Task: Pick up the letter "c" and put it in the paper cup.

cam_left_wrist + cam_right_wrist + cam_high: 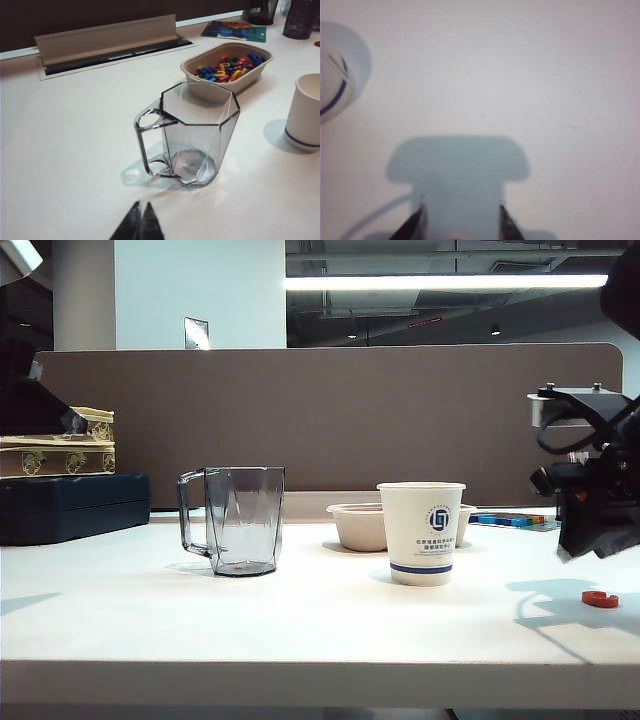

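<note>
Nearest the exterior camera, the small red letter "c" [600,599] lies flat on the white table [300,630], close to the front edge at the right and well apart from the paper cup [421,533]. Just above it hangs the right gripper [461,217], its 2 fingers spread with a clear gap and nothing between them; in the right wrist view a sliver of red shows at the frame edge between the tips, probably the letter. At the far left, the left gripper [140,223] has its 2 tips pressed together, holding nothing, pointing toward the clear mug [192,135].

From here the grasp looks risky: the letter is thin and flat, so the fingers may scrape the tabletop or flick the piece off the nearby edge. If the tips meet over the open side of the C, it may twist out. Carrying it to the cup, a low path could knock the cup over, since it is light and empty.

Farther back, the cup stands upright mid-table, with a beige bowl [227,65] of coloured letters just behind it. Beyond runs a brown divider [330,420], stacked boxes [60,480] at the left, and a ceiling light strip [445,282].
</note>
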`<action>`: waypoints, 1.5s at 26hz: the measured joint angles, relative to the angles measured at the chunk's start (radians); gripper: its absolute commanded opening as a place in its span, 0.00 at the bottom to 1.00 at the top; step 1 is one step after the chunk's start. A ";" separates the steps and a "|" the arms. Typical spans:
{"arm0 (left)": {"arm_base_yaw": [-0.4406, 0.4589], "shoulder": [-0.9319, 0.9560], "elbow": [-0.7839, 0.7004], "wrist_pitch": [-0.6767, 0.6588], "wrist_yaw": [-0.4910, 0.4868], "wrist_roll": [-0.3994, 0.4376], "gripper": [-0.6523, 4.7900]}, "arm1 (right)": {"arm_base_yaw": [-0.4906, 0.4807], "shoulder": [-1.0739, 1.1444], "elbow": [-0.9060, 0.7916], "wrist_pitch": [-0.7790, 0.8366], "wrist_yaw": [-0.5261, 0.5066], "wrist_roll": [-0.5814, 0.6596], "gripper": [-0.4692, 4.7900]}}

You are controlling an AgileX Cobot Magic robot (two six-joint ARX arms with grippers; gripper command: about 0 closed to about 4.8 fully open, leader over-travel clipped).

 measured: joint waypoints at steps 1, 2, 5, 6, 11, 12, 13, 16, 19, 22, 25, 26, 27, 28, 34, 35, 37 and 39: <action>0.000 0.000 0.000 0.000 0.000 0.000 0.13 | 0.000 0.000 0.002 0.000 0.000 0.000 0.43; 0.000 0.000 0.000 0.000 0.000 0.000 0.13 | 0.000 0.000 0.015 -0.009 0.000 0.000 0.43; 0.000 0.000 0.000 0.000 0.000 0.000 0.13 | 0.000 0.000 0.036 -0.014 0.000 -0.001 0.43; 0.000 0.000 0.000 0.000 0.000 0.000 0.13 | 0.000 -0.001 0.036 -0.012 0.000 -0.002 0.43; 0.000 0.000 0.000 0.000 0.000 0.000 0.13 | 0.000 0.000 0.035 -0.043 0.002 -0.023 0.53; 0.000 0.000 0.000 0.000 0.000 0.000 0.13 | 0.000 0.000 0.035 -0.052 0.003 -0.030 0.55; 0.000 0.000 0.000 0.000 0.000 0.000 0.13 | 0.000 0.000 0.035 -0.061 0.003 -0.035 0.55; 0.000 0.000 0.000 0.000 0.000 0.000 0.13 | 0.000 0.000 0.035 -0.119 0.003 -0.049 0.55; 0.000 0.000 0.000 0.000 0.000 0.000 0.13 | 0.000 -0.001 0.035 -0.163 0.003 -0.049 0.55; 0.000 0.000 0.000 0.000 0.000 0.000 0.13 | 0.000 0.000 0.035 -0.200 0.003 -0.049 0.56; 0.000 0.000 0.000 0.000 0.000 0.000 0.13 | 0.000 0.000 0.035 -0.212 0.000 -0.049 0.61; 0.000 0.000 0.000 0.000 0.000 0.000 0.13 | 0.000 0.000 0.035 -0.212 -0.005 -0.050 0.61; 0.000 0.000 0.000 0.000 0.000 0.000 0.13 | 0.000 0.000 0.035 -0.212 -0.017 -0.049 0.61; 0.000 0.000 0.000 0.000 0.000 0.000 0.13 | 0.000 0.000 0.035 -0.212 -0.022 -0.049 0.61; 0.000 0.000 0.000 -0.001 0.000 0.000 0.13 | 0.000 0.000 0.035 -0.212 -0.023 -0.049 0.61; 0.000 0.000 0.000 0.000 0.000 0.000 0.13 | 0.000 0.000 0.035 -0.212 -0.023 -0.049 0.61; 0.000 0.000 0.000 -0.001 0.000 0.000 0.13 | 0.000 0.000 0.035 -0.212 -0.023 -0.049 0.61; 0.000 0.000 0.000 -0.001 0.000 0.000 0.13 | 0.000 0.000 0.035 -0.212 -0.022 -0.049 0.61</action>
